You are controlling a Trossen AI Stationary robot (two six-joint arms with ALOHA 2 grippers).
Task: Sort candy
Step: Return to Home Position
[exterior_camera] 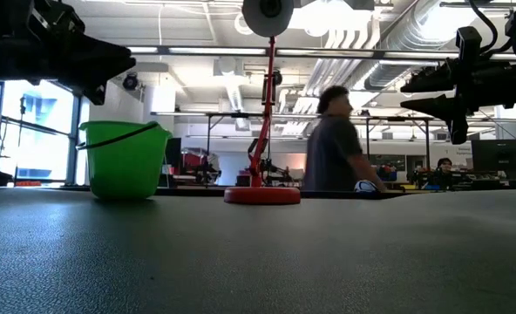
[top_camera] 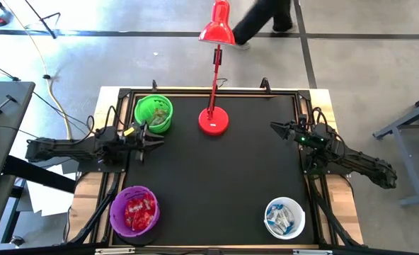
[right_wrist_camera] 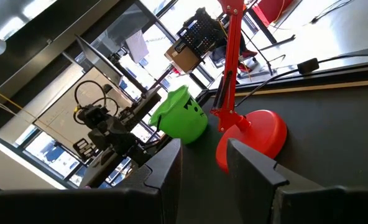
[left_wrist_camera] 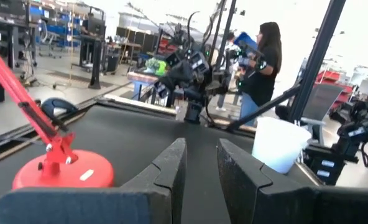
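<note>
Two grippers, three buckets, one lamp: both my arms hover over the black tabletop (top_camera: 216, 184), carrying nothing. My left gripper (top_camera: 158, 139) hangs at the left edge, just beside the green bucket (top_camera: 144, 103), fingers slightly spread. My right gripper (top_camera: 273, 127) hangs at the right edge, fingers likewise parted around empty air. The candy lies sorted by colour: clear greenish candy (top_camera: 158, 111) in the green bucket, red candy (top_camera: 140, 210) heaped in the purple bucket (top_camera: 117, 212), and blue-and-white candy (top_camera: 283, 218) in the white bucket (top_camera: 269, 210). The heaps are too crowded to count. One red desk lamp (top_camera: 214, 120) stands near the green bucket. One person (top_camera: 266, 18) walks past beyond the table.
</note>
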